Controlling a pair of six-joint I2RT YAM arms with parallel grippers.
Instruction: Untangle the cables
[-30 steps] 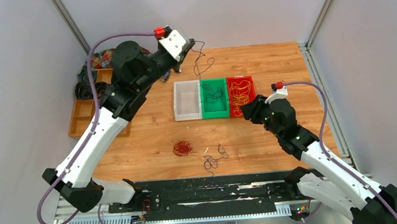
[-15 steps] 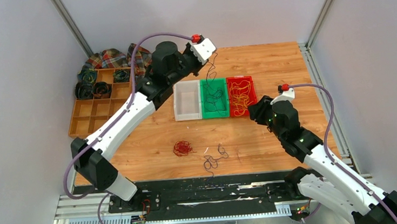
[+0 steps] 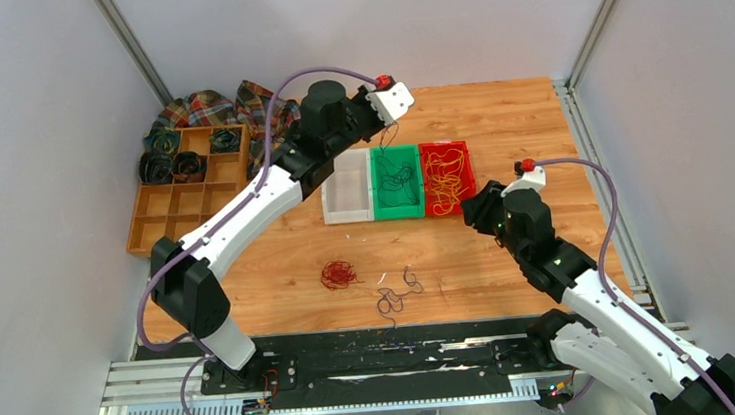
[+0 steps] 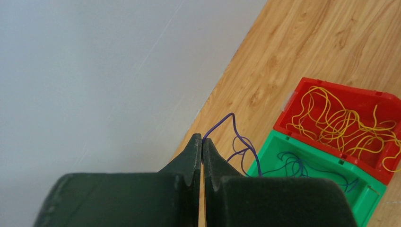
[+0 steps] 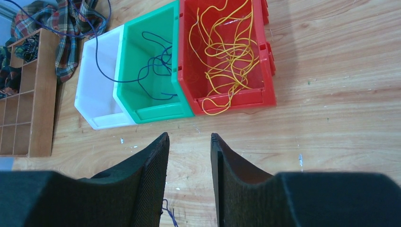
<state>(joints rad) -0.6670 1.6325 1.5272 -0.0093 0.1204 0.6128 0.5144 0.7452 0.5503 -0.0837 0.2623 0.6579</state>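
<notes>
Broadly, a wooden table fills the space, and both arms reach over it from the near edge. The left arm stretches far across to the back, while the right arm bends up on the right side. A wooden tray with compartments sits at the far left edge, with a plaid cloth bunched behind it. Three bins stand touching in a row near the middle: a white bin on the left, a green bin in the centre and a red bin on the right. The left gripper hangs above the back of the green bin with its jaws pressed together, pinching a dark blue cable that loops down into that bin. The right gripper hovers above the bare wood just in front of the bins, jaws partly apart with nothing between them. Yellow cables lie heaped in the red bin. On the near part of the table a small red tangle rests to the left, and a loose dark tangle lies just beside it to the right.
</notes>
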